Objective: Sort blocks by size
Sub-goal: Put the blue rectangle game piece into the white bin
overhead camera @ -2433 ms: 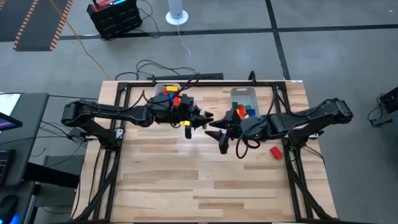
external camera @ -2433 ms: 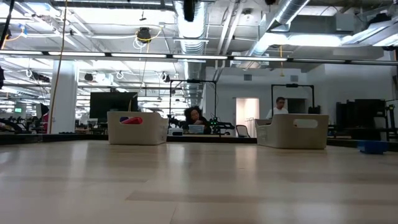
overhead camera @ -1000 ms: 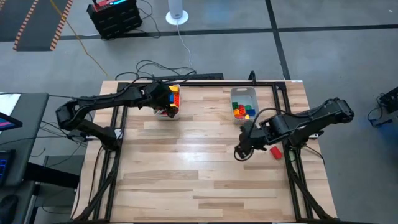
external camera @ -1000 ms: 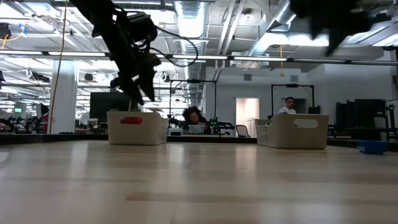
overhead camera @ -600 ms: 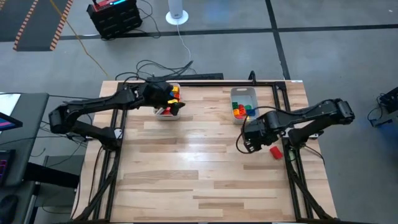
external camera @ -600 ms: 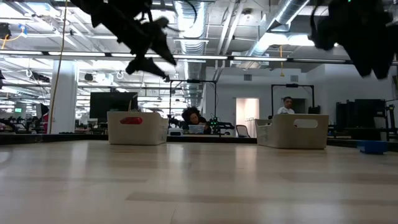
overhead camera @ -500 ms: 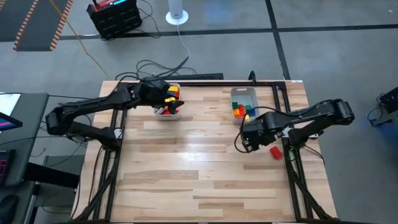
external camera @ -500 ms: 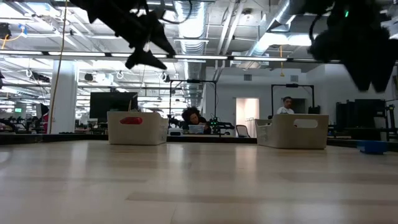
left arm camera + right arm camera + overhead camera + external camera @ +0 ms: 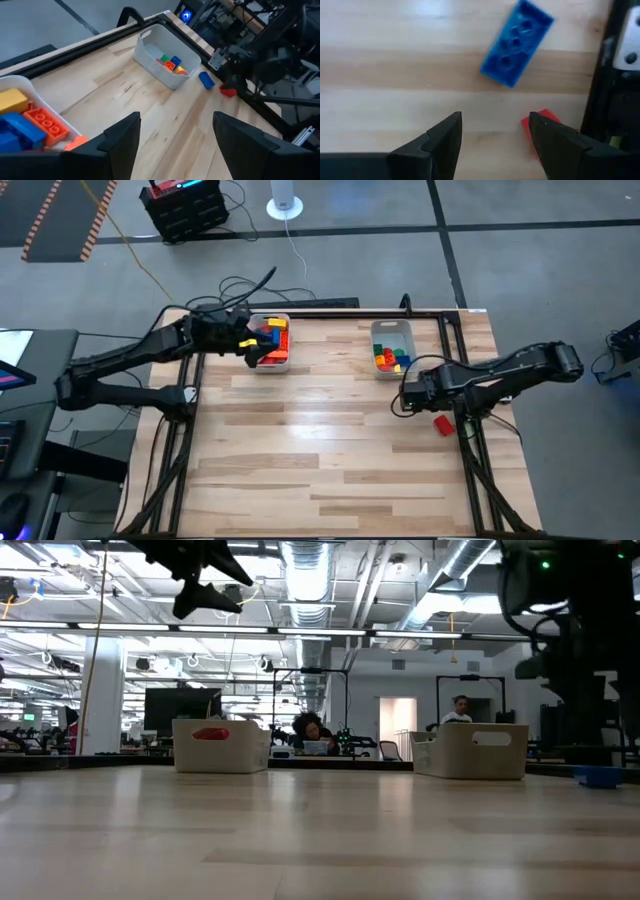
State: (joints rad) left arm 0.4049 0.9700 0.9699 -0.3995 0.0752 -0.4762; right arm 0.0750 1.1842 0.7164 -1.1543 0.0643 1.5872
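Nearly sorted already: most blocks lie in the two clear bins at the table's far side — longer orange, yellow and blue ones in the left bin, stubby mixed colours in the right bin. Left out on the wood, near the right edge: a blue block lying flat, hollow underside up, and just beside it a red block against the table frame, partly hidden in the right wrist view. Hanging directly above those two, the right gripper, fingers spread wide and holding nothing. Likewise wide and empty, the left gripper, parked over the near-left rim of the left bin.

Likely step in hand: picking up the blue stray with the right arm. Worth doing as follows. Turn the wrist so the fingers line up across the block's short sides, since it sits skewed to the wood grain. Come straight down with jaws wide, centred on the row of tubes inside it, then close. Keep clear of the red neighbour and the frame while descending; nudging either could push a block off the edge. Which bin suits it: hard to judge from here, though its elongated shape hints at the left one.
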